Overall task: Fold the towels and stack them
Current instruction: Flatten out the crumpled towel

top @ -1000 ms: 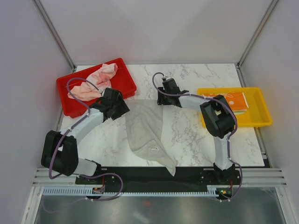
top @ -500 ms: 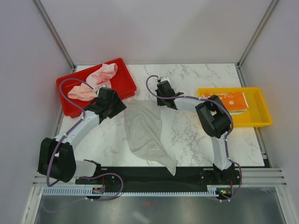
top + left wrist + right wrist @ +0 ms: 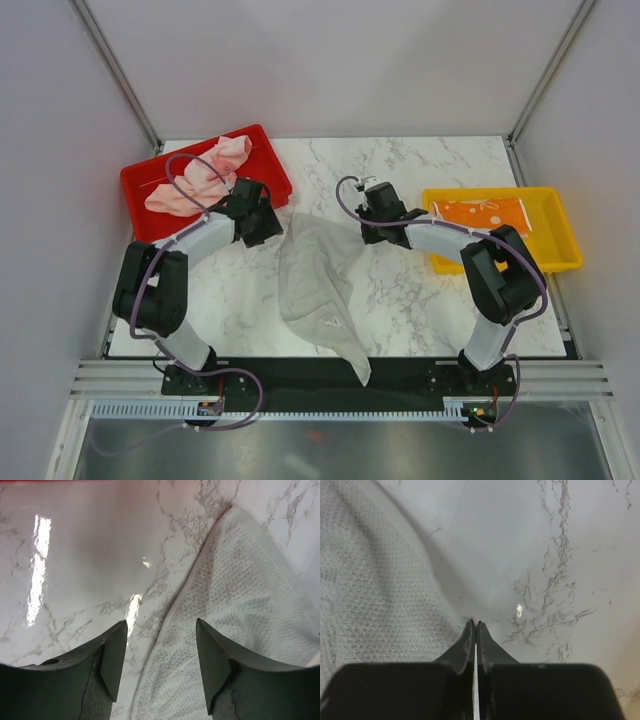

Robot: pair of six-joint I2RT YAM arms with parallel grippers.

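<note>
A grey-white towel (image 3: 315,285) lies rumpled in the middle of the marble table, its lower tip hanging over the front edge. My left gripper (image 3: 270,228) hangs open over that towel's upper left edge (image 3: 240,605), one finger over bare marble and one over cloth (image 3: 160,630). My right gripper (image 3: 363,233) is shut at the towel's upper right edge. In the right wrist view the cloth (image 3: 375,580) runs straight into the closed tips (image 3: 475,623). Pink towels (image 3: 200,178) lie crumpled in the red tray. An orange towel with pale print (image 3: 485,215) lies folded in the yellow tray.
The red tray (image 3: 262,165) stands at the back left, close behind my left gripper. The yellow tray (image 3: 555,250) stands at the right, just beyond my right arm's elbow. White walls close in the table at the back and both sides.
My right gripper shut and moved right, and the towel's upper edge shifted right with it. My left arm sank a little, keeping its open gripper at the towel's upper left edge.
</note>
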